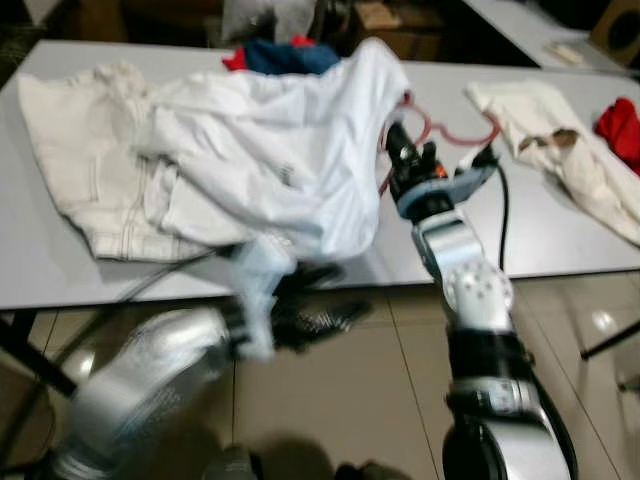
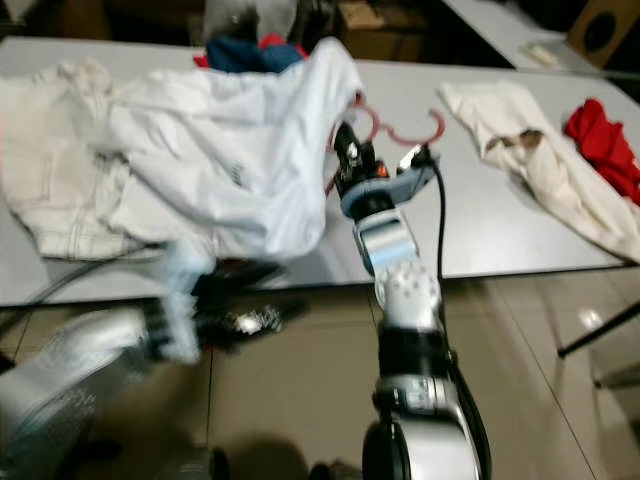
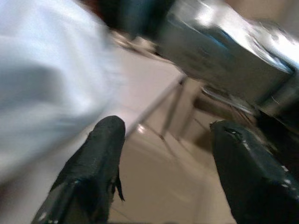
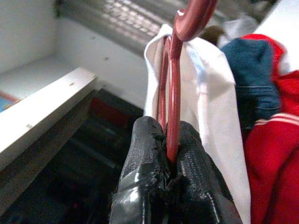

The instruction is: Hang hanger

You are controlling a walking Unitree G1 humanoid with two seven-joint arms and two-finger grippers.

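Below the table edge my left gripper (image 1: pixel 335 300) blurs, fingers (image 3: pixel 100 154) parted, holding nothing. Just right of it, my raised right gripper (image 4: pixel 169 154) pinches the red hanger (image 4: pixel 174 84), its frame mostly hidden inside the white shirt (image 1: pixel 290 150).

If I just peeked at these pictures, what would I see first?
Probably the big white shirt hanging above the grey table, with the right gripper pinching a red hanger tucked inside it. Next, the blurry silver left arm low by the floor, its left gripper with fingers apart. A bright red cloth lies at the table's far right edge.
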